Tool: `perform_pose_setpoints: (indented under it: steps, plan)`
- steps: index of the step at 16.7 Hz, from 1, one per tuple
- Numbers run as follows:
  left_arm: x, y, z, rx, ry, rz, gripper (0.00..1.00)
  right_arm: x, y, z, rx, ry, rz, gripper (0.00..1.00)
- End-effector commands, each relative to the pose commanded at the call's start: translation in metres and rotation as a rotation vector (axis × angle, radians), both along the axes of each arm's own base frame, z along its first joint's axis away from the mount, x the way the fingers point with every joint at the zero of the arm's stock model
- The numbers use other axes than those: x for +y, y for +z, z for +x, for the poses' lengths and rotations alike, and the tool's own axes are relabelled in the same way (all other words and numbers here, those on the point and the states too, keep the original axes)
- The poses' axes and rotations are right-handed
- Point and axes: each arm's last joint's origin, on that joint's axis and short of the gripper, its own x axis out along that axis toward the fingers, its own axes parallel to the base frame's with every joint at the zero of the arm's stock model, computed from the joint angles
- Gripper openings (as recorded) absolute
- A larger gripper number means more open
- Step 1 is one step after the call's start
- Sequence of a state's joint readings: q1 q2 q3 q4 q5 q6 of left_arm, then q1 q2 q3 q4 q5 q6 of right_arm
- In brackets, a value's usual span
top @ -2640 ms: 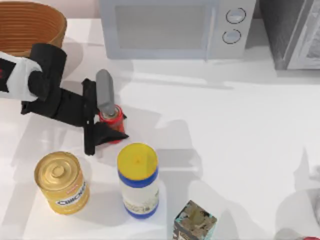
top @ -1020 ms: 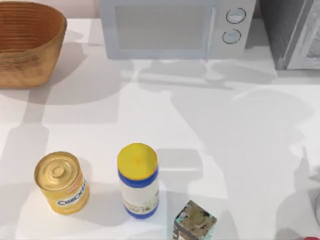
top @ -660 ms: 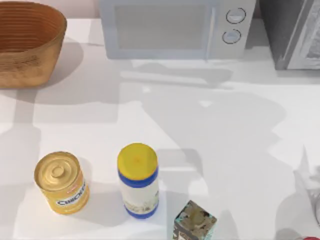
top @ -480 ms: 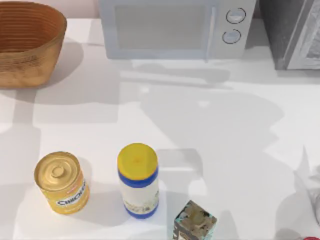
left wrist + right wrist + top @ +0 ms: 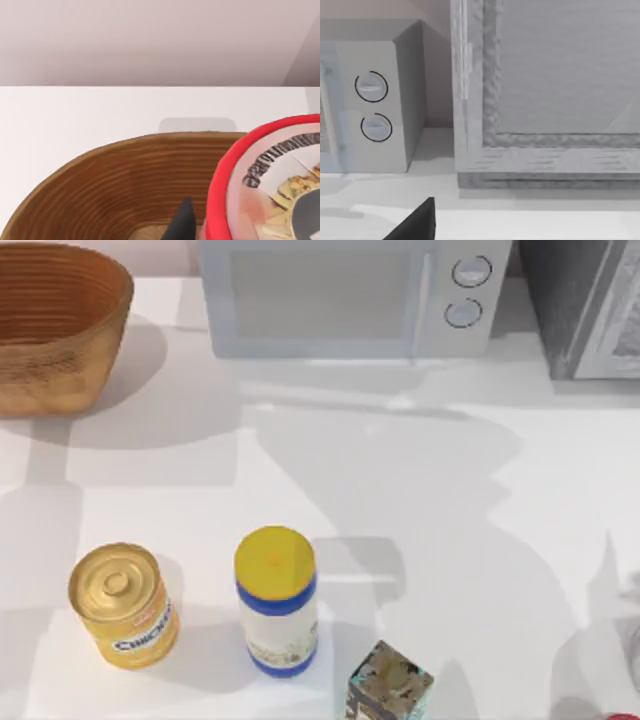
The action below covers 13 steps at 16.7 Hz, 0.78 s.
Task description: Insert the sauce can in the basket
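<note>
While it is carried close under the left wrist camera, the small red cylindrical sauce can [image 5: 270,185] hangs above the hollow of the large round orange-brown wicker basket [image 5: 125,180]. A rigid, light, smooth-walled tin is judged; a squeeze across its curved side suits it best. One dark fingertip [image 5: 181,225] of the left gripper touches the can, apparently holding it. Much of the can is cut off. Whether the parked right gripper's fingers are spread cannot be told.
</note>
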<state>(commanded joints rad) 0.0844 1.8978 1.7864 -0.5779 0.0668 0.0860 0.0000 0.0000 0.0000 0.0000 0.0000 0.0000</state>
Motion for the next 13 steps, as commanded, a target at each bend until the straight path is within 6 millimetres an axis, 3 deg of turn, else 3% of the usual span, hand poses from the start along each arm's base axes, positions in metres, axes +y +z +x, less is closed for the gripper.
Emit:
perform_pose_setpoints:
  steps: [6, 10, 13]
  plan:
    - [0.001, -0.029, 0.020, 0.003, 0.003, -0.002, 0.00, 0.000, 0.000, 0.000, 0.000, 0.000, 0.000, 1.00]
    - [0.001, -0.031, 0.021, 0.003, 0.003, -0.002, 0.00, 0.000, 0.000, 0.000, 0.000, 0.000, 0.000, 1.00]
    - [0.001, -0.031, 0.021, 0.003, 0.003, -0.002, 0.23, 0.000, 0.000, 0.000, 0.000, 0.000, 0.000, 1.00]
